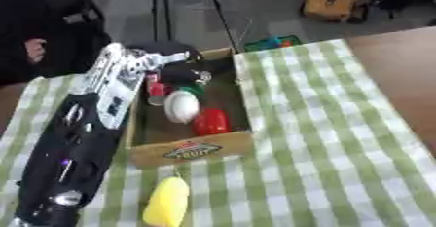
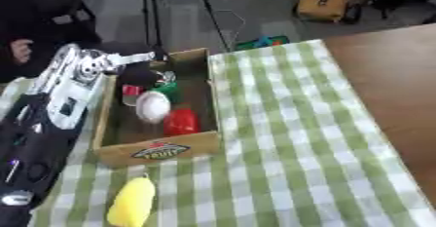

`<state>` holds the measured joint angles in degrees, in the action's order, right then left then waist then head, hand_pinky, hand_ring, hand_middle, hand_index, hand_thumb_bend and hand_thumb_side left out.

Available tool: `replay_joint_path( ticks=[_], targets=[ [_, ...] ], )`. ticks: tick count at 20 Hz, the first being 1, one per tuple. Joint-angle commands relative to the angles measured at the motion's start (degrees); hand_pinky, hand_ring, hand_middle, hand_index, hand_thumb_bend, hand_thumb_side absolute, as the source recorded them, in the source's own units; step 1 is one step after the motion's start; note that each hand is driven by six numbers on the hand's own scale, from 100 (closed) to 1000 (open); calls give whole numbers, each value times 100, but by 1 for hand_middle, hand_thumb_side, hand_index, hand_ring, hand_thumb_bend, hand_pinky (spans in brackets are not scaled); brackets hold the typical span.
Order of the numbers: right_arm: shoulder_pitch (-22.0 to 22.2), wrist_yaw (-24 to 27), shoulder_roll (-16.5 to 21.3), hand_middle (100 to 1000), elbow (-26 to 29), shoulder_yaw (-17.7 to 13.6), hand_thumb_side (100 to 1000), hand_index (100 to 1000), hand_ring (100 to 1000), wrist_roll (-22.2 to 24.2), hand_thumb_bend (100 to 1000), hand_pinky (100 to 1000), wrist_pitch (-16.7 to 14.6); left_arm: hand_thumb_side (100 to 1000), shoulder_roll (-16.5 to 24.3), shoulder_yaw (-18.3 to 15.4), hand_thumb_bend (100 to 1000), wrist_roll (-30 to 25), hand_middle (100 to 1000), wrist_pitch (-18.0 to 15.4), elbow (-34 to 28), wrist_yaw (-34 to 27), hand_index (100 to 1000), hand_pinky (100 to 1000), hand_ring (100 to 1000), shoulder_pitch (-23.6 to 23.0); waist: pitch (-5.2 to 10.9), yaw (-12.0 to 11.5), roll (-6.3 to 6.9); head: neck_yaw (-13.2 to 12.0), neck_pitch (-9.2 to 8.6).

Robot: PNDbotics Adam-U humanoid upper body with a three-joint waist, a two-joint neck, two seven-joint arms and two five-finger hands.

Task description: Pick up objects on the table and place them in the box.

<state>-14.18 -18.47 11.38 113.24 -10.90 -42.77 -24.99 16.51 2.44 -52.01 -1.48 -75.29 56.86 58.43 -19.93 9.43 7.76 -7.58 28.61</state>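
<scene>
Left hand (image 1: 183, 70) over box (image 1: 191, 149), fingers' state untellable; probably light, smooth yellow object (image 1: 167, 202) near tabletop's front edge, best grasped mid-body.

Left hand (image 1: 174, 70) over box's (image 1: 191, 150) far end; fingers unclear. White object (image 1: 180, 106), red object (image 1: 211, 122) inside. Yellow object (image 1: 167, 201) at table's (image 1: 315, 138) near edge.
</scene>
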Motion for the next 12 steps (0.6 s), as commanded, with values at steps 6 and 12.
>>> replay_joint_path(
  ticks=[6, 12],
  targets=[
    [-72, 49, 108, 321, 135, 7, 726, 449, 440, -55, 100, 431, -59, 971, 70, -70, 100, 10, 902, -324, -579, -292, 930, 985, 979, 144, 105, -39, -81, 78, -6],
    [-115, 36, 101, 331, 135, -31, 736, 461, 447, -130, 100, 439, -98, 896, 179, -457, 100, 1378, 848, -878, -2965, -2281, 936, 768, 873, -347, 110, -134, -144, 270, 43]
  ],
)
